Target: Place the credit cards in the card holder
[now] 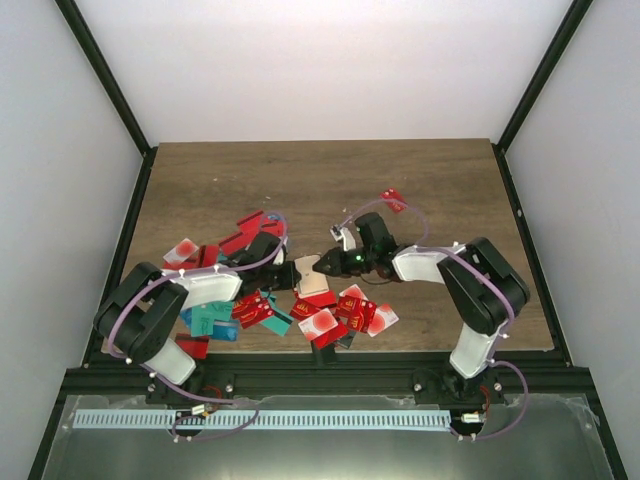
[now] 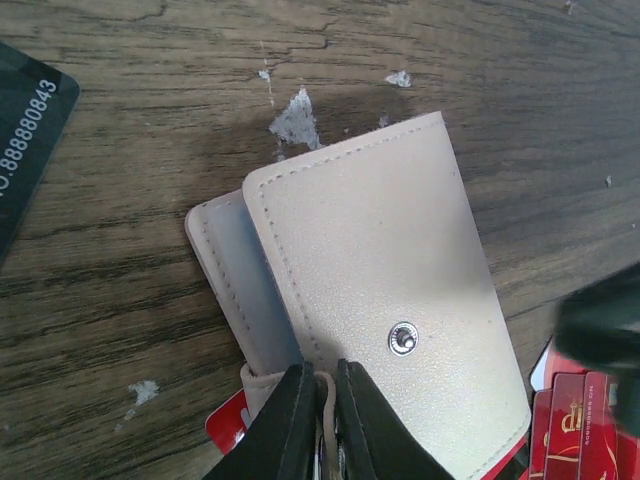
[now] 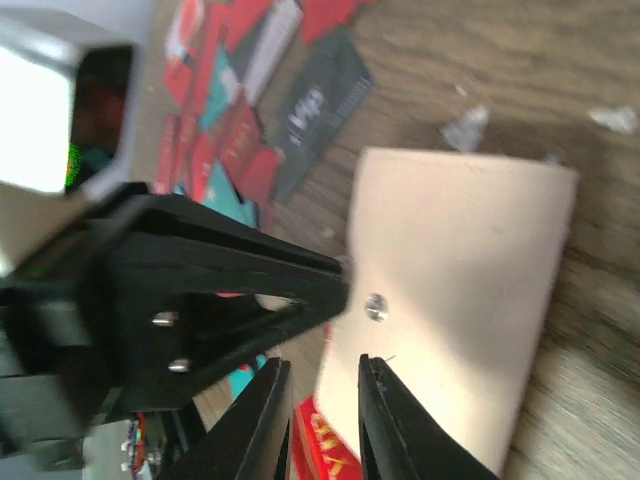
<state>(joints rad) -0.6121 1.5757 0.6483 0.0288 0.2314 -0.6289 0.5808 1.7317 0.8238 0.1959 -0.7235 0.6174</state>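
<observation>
Card holder (image 2: 390, 300) comes first, since both of our grippers are working at it. Our left gripper (image 2: 322, 372) is clenched on a thin tan layer at the holder's lower edge, low in the left wrist view, with the fingers pressed nearly together. Our right gripper (image 3: 323, 365) has its jaws a little apart at the holder's edge, just below the snap (image 3: 376, 306). We see nothing clearly pinched between them, so we read it as released. The two grippers sit very near each other, and the left one fills the left side of the right wrist view.

The holder lies flat on the wooden table (image 1: 300, 180), at centre frame in the top view, with its outer flap folded over a paler inner leaf. Credit cards (image 1: 355, 305) are scattered below and to the left of it. A few red ones poke out from under its lower edge, and a black card (image 2: 25, 130) lies at the upper left of the left wrist view.

We judge the main risk to be the left pinch. It holds only a narrow edge, so a pull could slide it off. The right fingers could also shove the holder instead of catching the flap, or knock into the left gripper. Cards tucked beneath might be dragged along.
</observation>
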